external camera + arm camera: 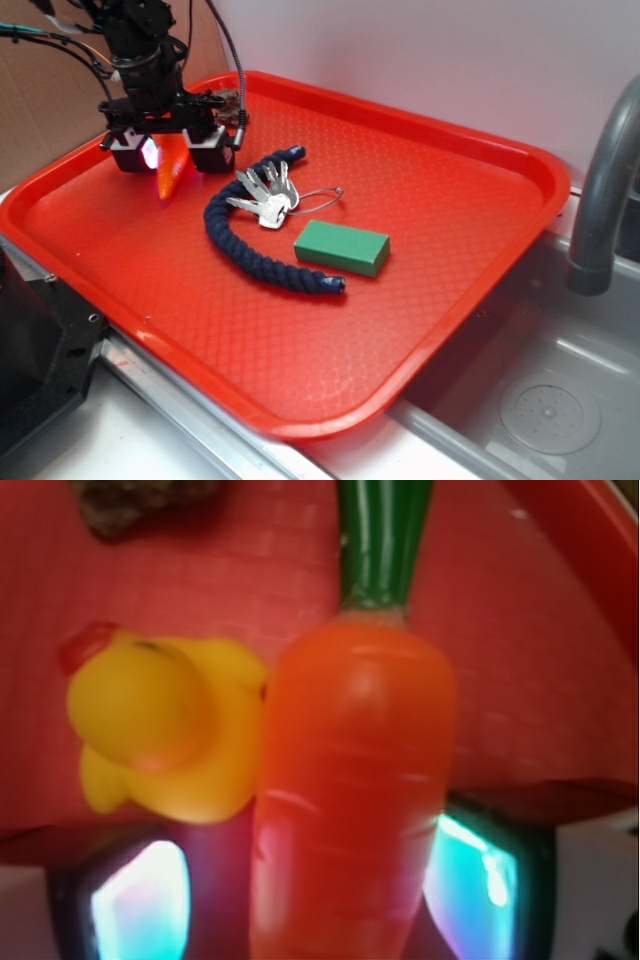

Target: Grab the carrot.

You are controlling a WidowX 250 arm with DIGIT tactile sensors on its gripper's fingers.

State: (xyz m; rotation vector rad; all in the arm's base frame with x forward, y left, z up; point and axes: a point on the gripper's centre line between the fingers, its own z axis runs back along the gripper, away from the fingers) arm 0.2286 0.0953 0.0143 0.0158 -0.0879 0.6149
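The orange carrot (350,780), with its green stem cap (385,540) pointing away, lies on the red tray (450,200) at the far left. My gripper (172,155) stands over it with a finger on each side. In the wrist view the right pad (480,875) sits against the carrot, while a gap shows between the carrot and the left pad (140,905). The jaws are open around the carrot (168,178), whose tip pokes out below the fingers. A yellow rubber duck (160,730) touches the carrot's left side.
A dark blue rope (250,245), a bunch of keys (265,195) and a green block (341,247) lie mid-tray. A brown rough lump (130,500) sits beyond the duck. Right of the tray are a grey faucet (600,190) and a sink (550,410).
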